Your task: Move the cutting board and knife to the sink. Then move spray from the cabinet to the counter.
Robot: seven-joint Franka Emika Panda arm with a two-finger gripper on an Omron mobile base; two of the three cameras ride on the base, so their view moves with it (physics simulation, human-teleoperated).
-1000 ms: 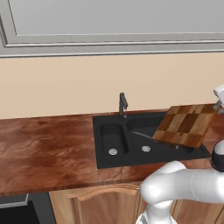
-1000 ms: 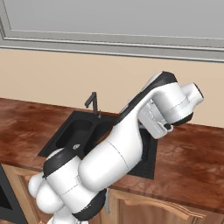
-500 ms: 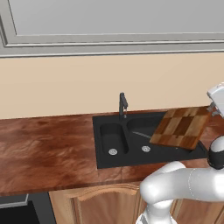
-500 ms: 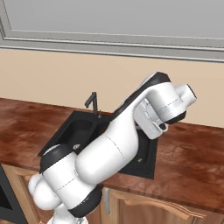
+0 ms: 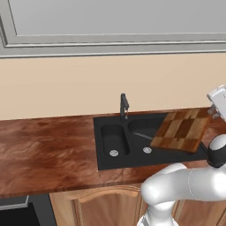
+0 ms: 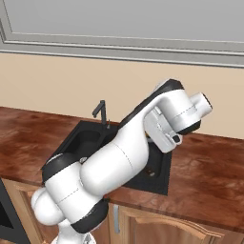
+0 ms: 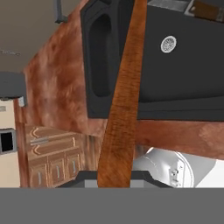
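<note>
- Counter (image 5: 48,150): reddish-brown, glossy, mottled grain; runs the full width below a beige wall. It is seen also in the right base view (image 6: 209,167) and, rotated, in the hand view (image 7: 57,87).
- Lower cabinets (image 5: 97,207): light wood doors with arched panels under the counter's near edge; a dark appliance front sits at the far lower left of the left base view.
- Sink (image 5: 110,152): black, double-basin, set into the counter right of centre; small basin on the left, larger basin on the right, a round drain in each.
- Faucet (image 5: 124,106): slim, dark, upright at the far rim of the sink, between the two basins.
- Knife (image 5: 142,135): thin silver blade lying in the larger basin, its right end hidden under the board; the handle cannot be made out.
- Cutting board (image 5: 182,130): checkered light tan and dark brown wood, tilted above the right part of the larger basin, left edge lower, right edge raised toward the gripper. In the hand view (image 7: 124,96) it appears edge-on as a long wooden strip running away from the camera.
- Gripper (image 5: 215,105): white hand at the right edge of the left base view, at the board's raised right end; fingers drawn together, clamped on the board's edge.
- Arm (image 6: 124,162): white with dark joints, rising from the lower left of the right base view and covering much of the sink.
</note>
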